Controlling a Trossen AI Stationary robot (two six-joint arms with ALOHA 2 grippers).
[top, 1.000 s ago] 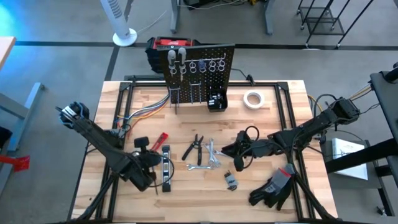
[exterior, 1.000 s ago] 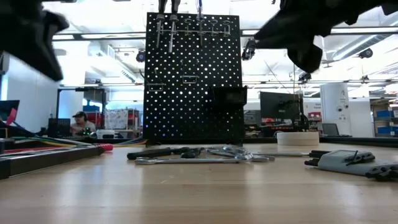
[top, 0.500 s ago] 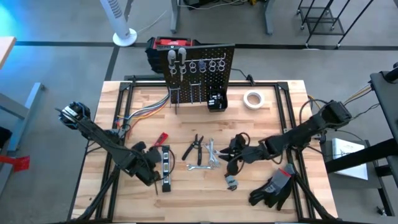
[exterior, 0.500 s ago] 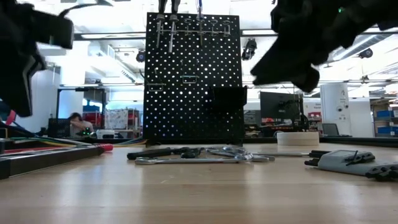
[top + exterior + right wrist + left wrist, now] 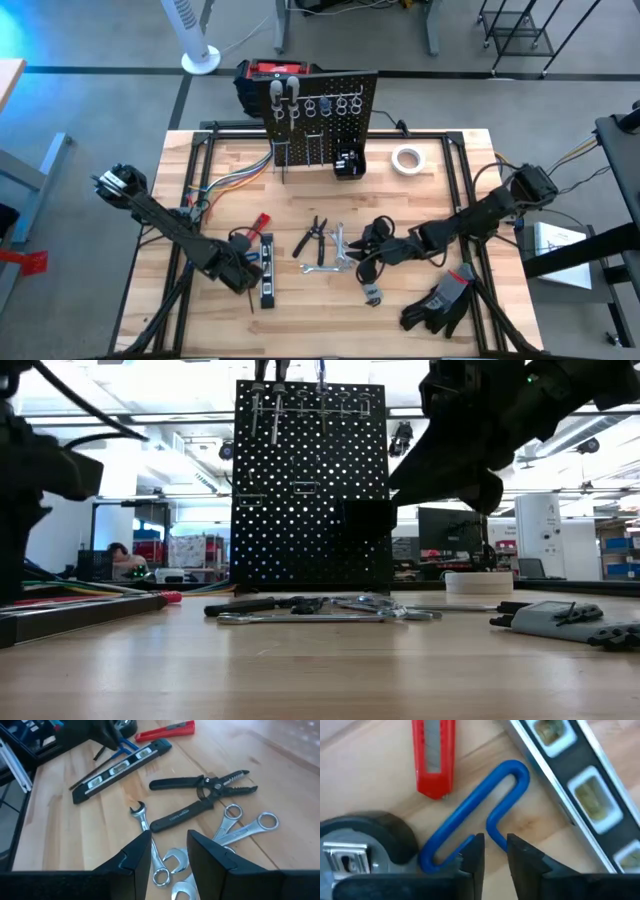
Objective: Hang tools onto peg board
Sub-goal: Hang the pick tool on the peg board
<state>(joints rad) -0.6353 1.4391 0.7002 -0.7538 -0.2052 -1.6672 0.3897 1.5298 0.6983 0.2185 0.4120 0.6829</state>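
Right tool has slid left over the wrenches, open; left tool open at the blue hook

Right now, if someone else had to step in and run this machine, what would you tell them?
Left end effector: open, empty, low over the blue hook tool, beside the level and red knife.
Right end effector: open, empty, above the wrenches and black pliers.
Done: a few tools hang on the peg board.
Left: everything lying on the table needs hanging.
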